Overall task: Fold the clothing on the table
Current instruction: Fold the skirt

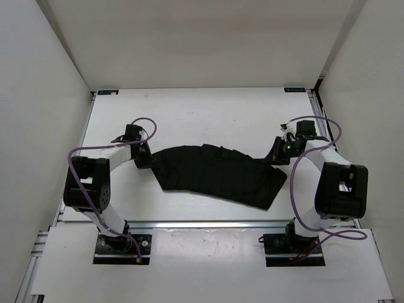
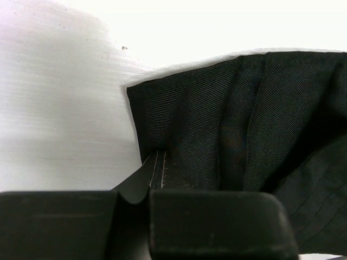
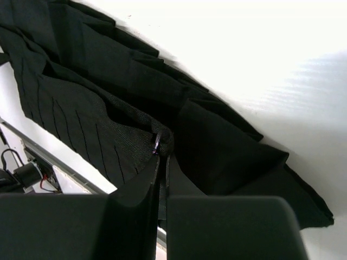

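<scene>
**Item 1: clothing** (image 1: 218, 173). One black matte garment with lengthwise pleat ridges. It lies spread in a shallow arc across the middle of the desk (image 1: 202, 113), between the two arms. Its left end sits slightly farther from the arm bases than its lower right corner. Most of the fabric rests on the surface, with a fold held up at the right end, and the pleats fan out along the far edge.

**Item 2: left hand** (image 1: 146, 161). It is low at the garment's left end. In the left wrist view the fingers are pressed together on a stitched hem near the cloth's corner, pinching it. White desk surface shows just beside that corner.

**Item 3: right hand** (image 1: 276, 154). It is at the garment's right end, near the far edge. In the right wrist view the fingers are closed on a small bunched fold of the cloth, and the rest of the fabric trails away to either side.

**Item 4: fixtures.** A purple cable (image 1: 82, 154) loops along each arm. Blue corner marks (image 1: 108, 92) sit at the desk's far corners. A metal rail (image 1: 208, 224) runs along the near edge. White walls (image 1: 38, 95) enclose three sides.
</scene>
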### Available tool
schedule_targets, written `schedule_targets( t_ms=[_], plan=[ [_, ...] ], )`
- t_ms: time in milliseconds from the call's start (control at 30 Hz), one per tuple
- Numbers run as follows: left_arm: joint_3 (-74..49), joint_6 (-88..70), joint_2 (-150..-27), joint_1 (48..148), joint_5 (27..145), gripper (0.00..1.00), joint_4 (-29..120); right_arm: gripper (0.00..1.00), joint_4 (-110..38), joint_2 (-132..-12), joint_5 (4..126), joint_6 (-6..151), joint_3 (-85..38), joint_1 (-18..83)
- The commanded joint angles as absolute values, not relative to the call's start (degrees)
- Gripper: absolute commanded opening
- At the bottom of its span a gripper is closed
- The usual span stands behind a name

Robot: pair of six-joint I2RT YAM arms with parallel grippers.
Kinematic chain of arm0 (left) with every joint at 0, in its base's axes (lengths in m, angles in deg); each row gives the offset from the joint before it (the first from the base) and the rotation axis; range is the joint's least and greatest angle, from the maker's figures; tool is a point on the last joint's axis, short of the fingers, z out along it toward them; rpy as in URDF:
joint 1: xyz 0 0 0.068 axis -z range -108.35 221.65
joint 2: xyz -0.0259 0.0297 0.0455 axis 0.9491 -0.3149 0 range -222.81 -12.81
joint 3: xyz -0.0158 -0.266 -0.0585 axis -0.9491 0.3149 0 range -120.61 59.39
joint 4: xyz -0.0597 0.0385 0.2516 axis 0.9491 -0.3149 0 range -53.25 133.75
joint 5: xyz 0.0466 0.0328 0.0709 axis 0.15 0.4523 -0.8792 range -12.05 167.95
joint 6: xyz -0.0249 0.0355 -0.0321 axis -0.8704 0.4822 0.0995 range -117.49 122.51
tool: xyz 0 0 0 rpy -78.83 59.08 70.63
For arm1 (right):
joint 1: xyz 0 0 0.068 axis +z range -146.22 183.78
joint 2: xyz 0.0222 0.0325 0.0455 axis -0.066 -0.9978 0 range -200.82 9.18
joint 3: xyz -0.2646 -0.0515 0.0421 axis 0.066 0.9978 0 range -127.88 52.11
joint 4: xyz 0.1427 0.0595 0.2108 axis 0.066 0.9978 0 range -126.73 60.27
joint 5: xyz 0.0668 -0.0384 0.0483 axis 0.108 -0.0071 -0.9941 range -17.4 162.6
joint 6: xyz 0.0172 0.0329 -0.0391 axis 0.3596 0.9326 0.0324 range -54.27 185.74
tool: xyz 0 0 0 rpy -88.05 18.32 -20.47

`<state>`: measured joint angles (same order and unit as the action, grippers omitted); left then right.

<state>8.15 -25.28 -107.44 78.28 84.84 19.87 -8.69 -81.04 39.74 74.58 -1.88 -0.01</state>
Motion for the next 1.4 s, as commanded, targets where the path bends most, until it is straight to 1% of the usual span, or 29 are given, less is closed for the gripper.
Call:
schedule_targets(
  t_ms=[0,300,600,700,767,800,900,967,1000,1067,1133,1233,1267,1300,1367],
  plan=[
    [10.1,-24.9,-105.9,78.0,83.1,0.00,17.5,0.00,-9.7,-76.5,40.9,74.6,-0.3,-1.2],
    [11.1,-25.0,-105.0,77.8,83.2,0.00,17.3,0.00,-9.7,-73.1,42.2,73.9,3.8,-3.5],
    [11.8,-24.8,-103.8,77.0,83.4,0.00,17.6,0.00,-8.3,-68.9,43.7,73.5,4.2,-5.7],
    [12.6,-24.7,-103.4,77.4,84.1,0.00,17.7,0.00,-8.4,-69.3,43.9,73.5,5.4,-6.3],
    [12.7,-25.0,-103.2,77.4,83.8,0.00,17.9,0.15,-8.4,-70.0,43.6,73.6,5.8,-5.8],
    [12.5,-24.8,-103.2,77.5,83.9,0.00,18.0,0.34,-7.6,-70.5,43.8,74.0,5.2,-5.4],
    [12.3,-25.3,-102.9,77.4,84.6,0.00,18.1,0.39,-6.9,-70.6,47.4,74.5,3.5,-3.5],
    [12.5,-25.4,-102.3,77.4,85.4,0.00,18.3,0.44,-5.9,-69.1,52.4,74.2,1.1,-2.4],
    [11.9,-25.3,-102.0,77.3,86.2,0.00,18.4,0.44,-5.2,-67.8,53.7,74.3,-1.1,-1.6],
    [11.8,-25.9,-101.5,77.3,88.0,0.00,18.9,0.47,-3.0,-65.8,56.9,74.6,-4.8,0.0],
    [12.1,-26.4,-100.9,77.4,89.5,0.00,19.6,0.48,-1.8,-64.5,55.4,75.0,-8.6,3.0],
    [13.5,-28.3,-98.0,77.5,93.4,0.00,22.7,0.47,-2.0,-67.0,47.6,78.8,-9.1,8.2],
    [14.2,-28.8,-96.8,77.2,95.8,0.03,23.6,0.46,-2.3,-68.2,47.2,79.6,-8.6,10.7],
    [14.9,-29.6,-95.8,76.8,97.3,0.13,24.9,0.45,-3.7,-69.0,45.5,81.0,-6.4,11.8],
    [16.5,-32.5,-94.7,75.3,104.1,0.26,28.7,0.43,-5.8,-72.7,44.0,83.3,-3.3,16.5]
  ],
)
